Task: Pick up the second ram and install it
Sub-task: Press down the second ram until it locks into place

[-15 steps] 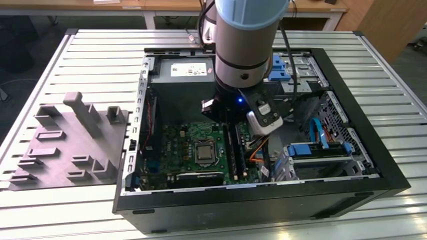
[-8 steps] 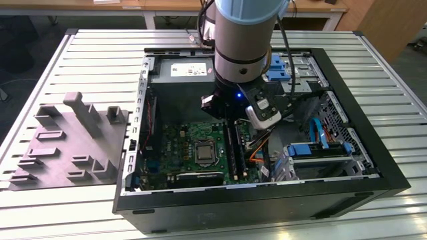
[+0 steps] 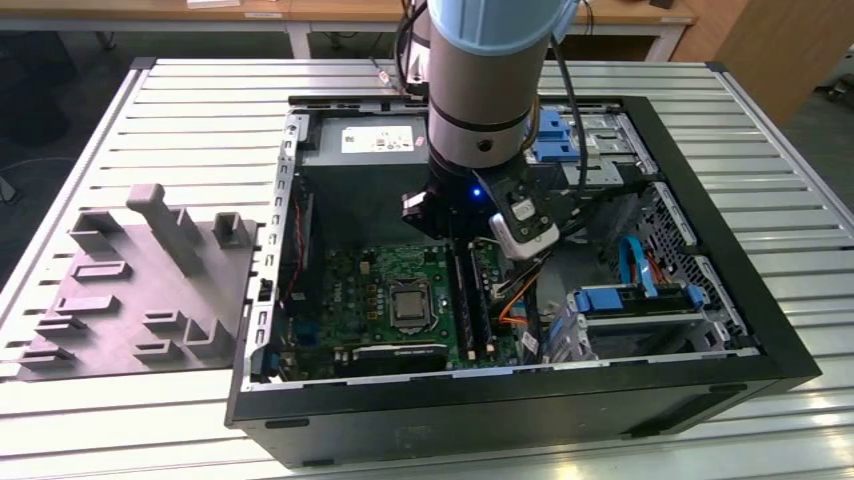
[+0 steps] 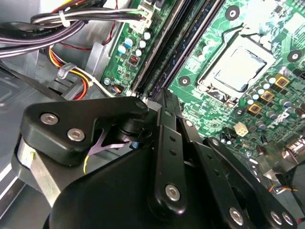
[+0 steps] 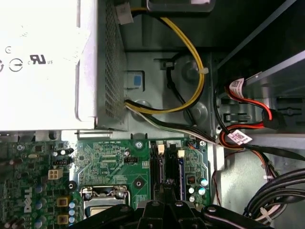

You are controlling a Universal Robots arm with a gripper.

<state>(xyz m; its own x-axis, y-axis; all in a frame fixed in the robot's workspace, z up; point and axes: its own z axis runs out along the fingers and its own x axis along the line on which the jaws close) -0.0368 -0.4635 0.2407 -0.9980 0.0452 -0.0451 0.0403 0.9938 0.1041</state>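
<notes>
**Arm reaching into the open case, gripper low over the memory slots**

Exterior view: the computer case (image 3: 747,340) is lying on its side on the slatted table (image 3: 200,110), opening upward so the arm can work straight down. The arm is standing nearly vertical inside it, wrist just above the green motherboard (image 3: 387,295), beside the slots (image 3: 467,300).

Second wrist view: the gripper (image 4: 159,102) is pointing down at the near end of the long black slots (image 4: 176,47). Its linkage bars are drawn close together, but the fingertips are hidden, so I cannot tell if the jaws are clamping anything.

First wrist view: a dark blue strip (image 5: 181,174) is sitting upright among the slots, just ahead of the gripper (image 5: 164,202); this is possibly the second ram, though it may be a stick already seated.
</notes>
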